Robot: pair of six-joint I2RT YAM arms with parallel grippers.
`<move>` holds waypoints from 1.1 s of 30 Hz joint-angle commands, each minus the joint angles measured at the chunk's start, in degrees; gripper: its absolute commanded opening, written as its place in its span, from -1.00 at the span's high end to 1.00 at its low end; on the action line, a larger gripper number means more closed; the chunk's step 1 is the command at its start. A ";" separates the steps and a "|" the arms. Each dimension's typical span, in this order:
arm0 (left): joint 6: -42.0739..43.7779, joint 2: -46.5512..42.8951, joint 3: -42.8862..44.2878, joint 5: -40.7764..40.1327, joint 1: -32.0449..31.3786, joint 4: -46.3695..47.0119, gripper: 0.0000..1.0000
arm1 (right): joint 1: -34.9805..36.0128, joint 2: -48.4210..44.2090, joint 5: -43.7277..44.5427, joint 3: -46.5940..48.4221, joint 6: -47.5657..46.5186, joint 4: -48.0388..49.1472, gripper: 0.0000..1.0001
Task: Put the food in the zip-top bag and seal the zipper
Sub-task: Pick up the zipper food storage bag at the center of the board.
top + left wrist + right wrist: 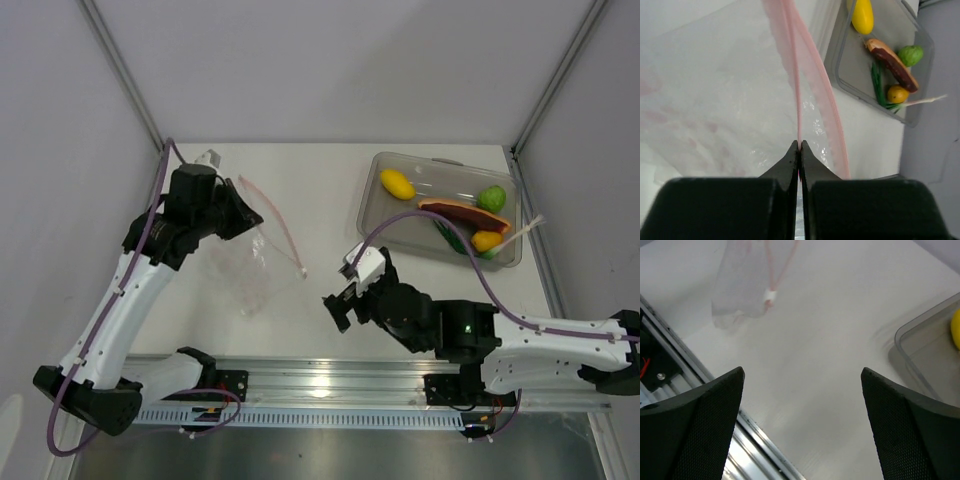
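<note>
The clear zip-top bag (243,268) hangs from my left gripper (248,217), its lower part resting on the table. The left gripper (799,146) is shut on one side of the pink-red zipper (796,85); the other side (827,100) bows away, so the mouth is open. The food lies in a clear tray (372,200) at the right: a yellow lemon (397,183), a green lime (491,198), a reddish-brown meat slice (460,211), a second yellow fruit (487,240) and a green vegetable (449,236). My right gripper (340,292) is open and empty between bag and tray.
The metal rail (330,385) runs along the near table edge, and shows in the right wrist view (695,370). Grey walls enclose the table on the left, back and right. The tray corner (920,340) and the bag's end (740,285) show in the right wrist view.
</note>
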 commanded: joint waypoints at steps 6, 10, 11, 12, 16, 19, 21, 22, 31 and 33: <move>18.55 1.62 1.71 -5.50 -7.54 3.19 0.99 | -14.75 -7.56 -13.22 3.99 20.74 -14.80 -0.99; 18.91 1.53 -2.50 -0.75 -8.95 6.09 0.99 | -24.53 -9.06 -24.31 4.42 22.76 -15.85 -0.99; 18.65 1.71 -2.95 -0.04 -9.13 7.05 0.99 | -26.29 -8.71 -25.72 4.60 23.64 -16.47 -0.99; 18.21 1.97 -4.08 0.40 -9.22 7.32 0.99 | -28.31 -8.28 -27.04 4.86 24.43 -17.09 -0.99; 16.98 3.20 -4.71 5.14 -9.39 9.87 0.99 | -47.15 -3.89 -42.03 6.27 27.51 -20.25 -0.99; 16.80 5.21 -4.01 6.47 -9.66 10.84 0.99 | -58.09 0.33 -56.38 5.75 28.57 -19.47 -0.93; 16.71 6.36 -3.83 8.22 -9.74 11.89 0.99 | -66.01 2.53 -58.60 5.66 28.83 -19.46 -0.91; 16.63 6.89 -3.74 8.75 -9.74 12.42 0.99 | -68.03 3.06 -58.51 5.74 29.27 -19.29 -0.92; 15.83 14.62 -2.78 11.48 -9.83 15.24 0.99 | -79.21 10.09 -56.85 5.39 28.22 -17.80 -0.92; 16.44 16.72 -1.82 10.96 -9.75 15.15 0.99 | -80.26 12.03 -54.22 5.92 27.69 -17.62 -0.92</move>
